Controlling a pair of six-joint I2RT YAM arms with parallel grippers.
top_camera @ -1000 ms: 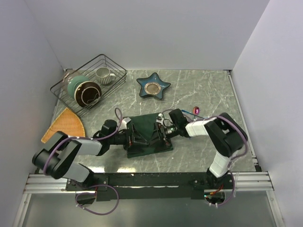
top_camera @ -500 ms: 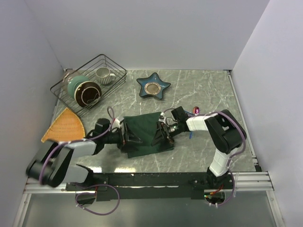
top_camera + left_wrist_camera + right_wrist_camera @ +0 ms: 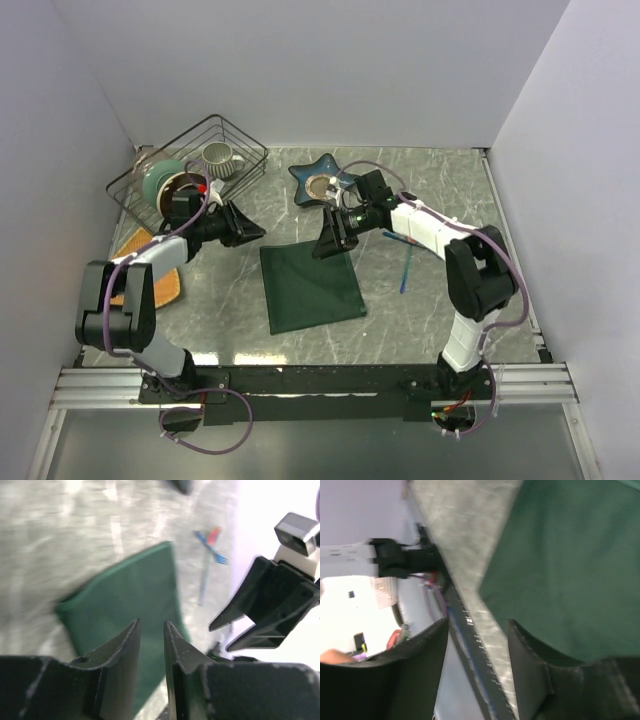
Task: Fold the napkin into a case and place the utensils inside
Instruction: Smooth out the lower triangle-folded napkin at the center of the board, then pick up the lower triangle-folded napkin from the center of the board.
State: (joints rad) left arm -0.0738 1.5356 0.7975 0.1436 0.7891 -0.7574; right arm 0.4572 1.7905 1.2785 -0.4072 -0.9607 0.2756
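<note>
Lying flat near the middle of the table, the napkin now reads as one smooth, slightly skewed panel. A second ago it lay flat under both grippers, which were open and hovering above its left and right sides. You had already let go of it by then. The left gripper has swung away toward the wire basket and is well clear of the cloth. Its wrist view shows the jaws drawn nearly together, with only a slim gap and nothing between them. The right gripper has lifted to just off the cloth's far right corner, in front of the star-shaped dish. Its jaws stand apart and empty, narrower than they were a moment ago.

With the right arm withdrawn, the blue utensil lies in plain sight on the table, to the right of the napkin and not touching it. The left wrist view shows a blue fork crossing it near its pink far end.

You appear to have finished one fold, but the cloth is still broad, not the long narrow case the task wants. Expect at least one more fold before you go for the utensils. Neither utensil is in the cloth yet. When you grip the cloth again, watch that the top layer does not drag and open the fold.
</note>
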